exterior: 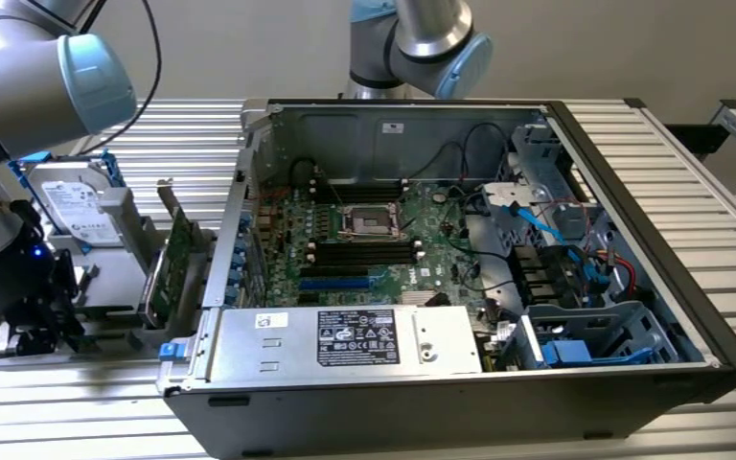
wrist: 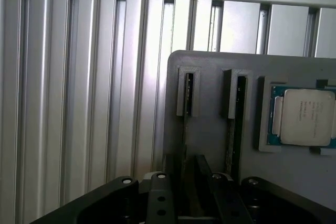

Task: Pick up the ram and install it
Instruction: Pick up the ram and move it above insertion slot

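Exterior view overlooks case (exterior: 406, 422), wrist view close above holder (wrist: 210, 129)

The computer case (exterior: 471, 287) lies on the slatted table (exterior: 189, 134). At the exterior view's left of it stands the parts holder (wrist: 210, 61), bearing a hard drive (exterior: 72, 206), an expansion card (exterior: 170, 259), and the ram (wrist: 231, 145) in a slot beside a processor (wrist: 307, 116).

The worktop (exterior: 176, 144) is made of silver aluminium profiles with long parallel grooves; an open black computer case (exterior: 342, 426) lies on its side on it and takes most of the surface. Just beside the case, at the exterior view's left, a grey plastic holder (exterior: 123, 235) stands on the same profiles. In the wrist view the grooved worktop (wrist: 79, 103) runs along the rounded corner of this grey holder (wrist: 210, 145), which has two narrow slots.
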Tool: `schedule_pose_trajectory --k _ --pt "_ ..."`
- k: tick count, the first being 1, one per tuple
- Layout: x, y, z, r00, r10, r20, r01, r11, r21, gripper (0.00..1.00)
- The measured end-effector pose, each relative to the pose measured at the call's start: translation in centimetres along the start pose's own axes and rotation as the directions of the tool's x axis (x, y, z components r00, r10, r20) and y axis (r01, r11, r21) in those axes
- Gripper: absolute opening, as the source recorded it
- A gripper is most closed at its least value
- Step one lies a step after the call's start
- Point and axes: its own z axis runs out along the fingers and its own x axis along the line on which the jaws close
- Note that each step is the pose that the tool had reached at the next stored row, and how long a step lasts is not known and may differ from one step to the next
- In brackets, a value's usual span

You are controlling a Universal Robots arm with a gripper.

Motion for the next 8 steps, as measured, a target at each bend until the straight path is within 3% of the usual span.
schedule_pose_trajectory --k 3,5,8 --pt "0.0 0.0 -0.01 1.0 0.0 -0.0001 0.0 1.0 -0.0008 0.28" --pt "0.0 -0.01 0.0 1.0 0.0 0.0 0.0 1.0 -0.0007 0.15" --pt "0.0 -0.01 -0.01 1.0 0.0 0.0 0.0 1.0 -0.0007 0.15"
